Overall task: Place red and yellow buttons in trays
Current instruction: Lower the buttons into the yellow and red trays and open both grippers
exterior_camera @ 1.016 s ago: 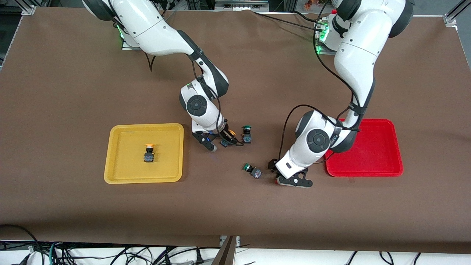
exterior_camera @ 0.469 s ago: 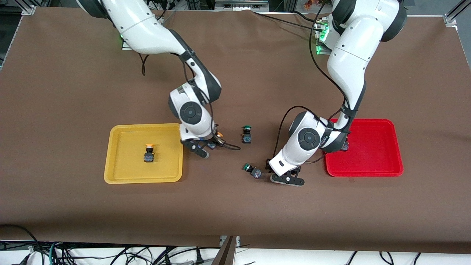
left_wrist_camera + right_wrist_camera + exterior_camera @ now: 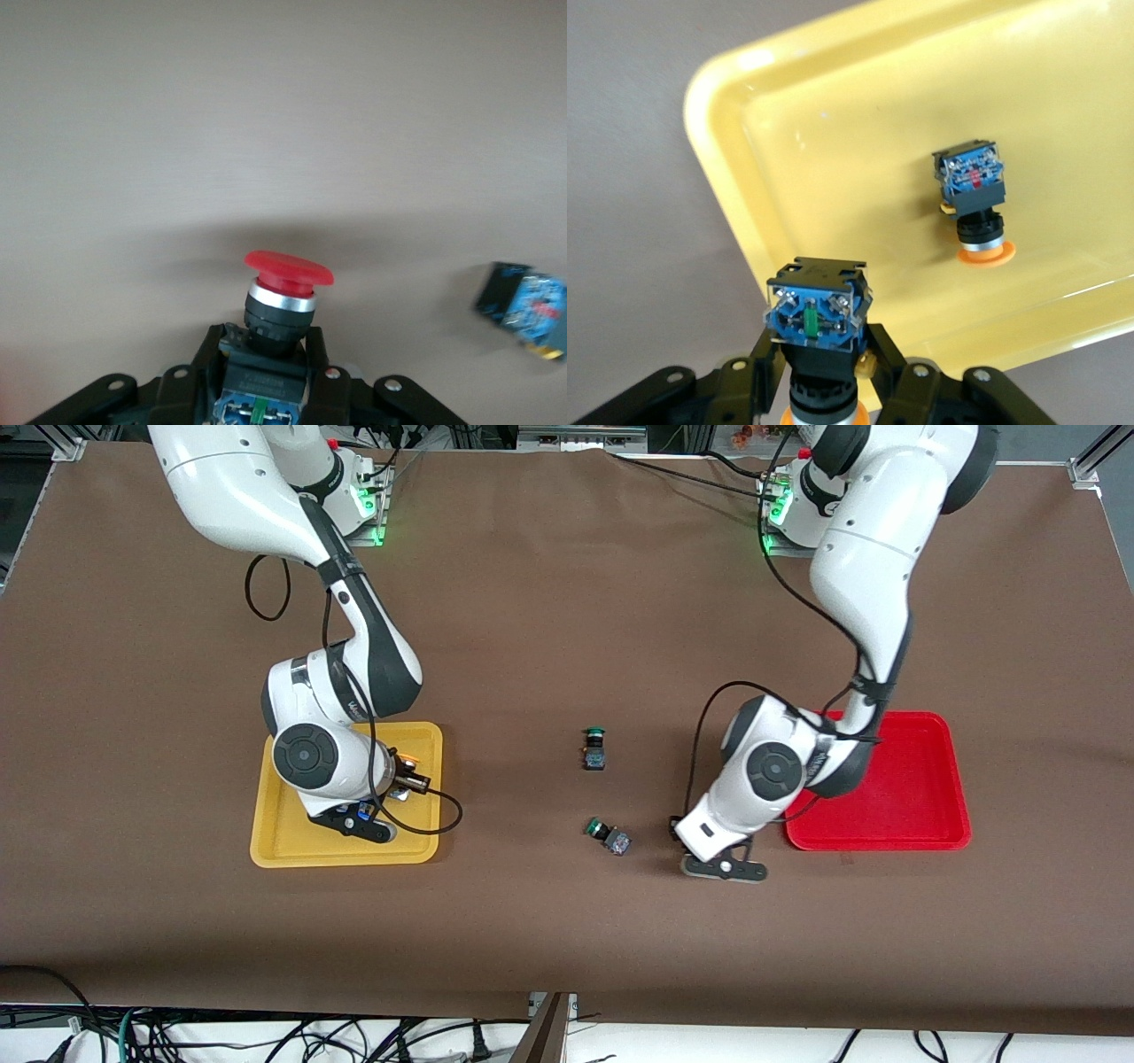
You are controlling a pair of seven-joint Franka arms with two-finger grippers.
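The yellow tray (image 3: 347,852) lay toward the right arm's end of the table. The right gripper (image 3: 390,790) hung over it, fingers clamped on a yellow-capped button (image 3: 818,332); in the right wrist view the switch body pointed up from the jaws and the orange cap showed below. A second yellow-capped button (image 3: 974,203) lay on the tray floor, apart from the held one.

Two green-capped switches lay on the bare brown table (image 3: 567,602) between the trays: both tipped over, one nearer to the front camera.

The left gripper (image 3: 722,859) was low over the table, beside the nearer green switch and near the red tray (image 3: 921,838). Its fingers were closed on a red-capped button (image 3: 282,297).
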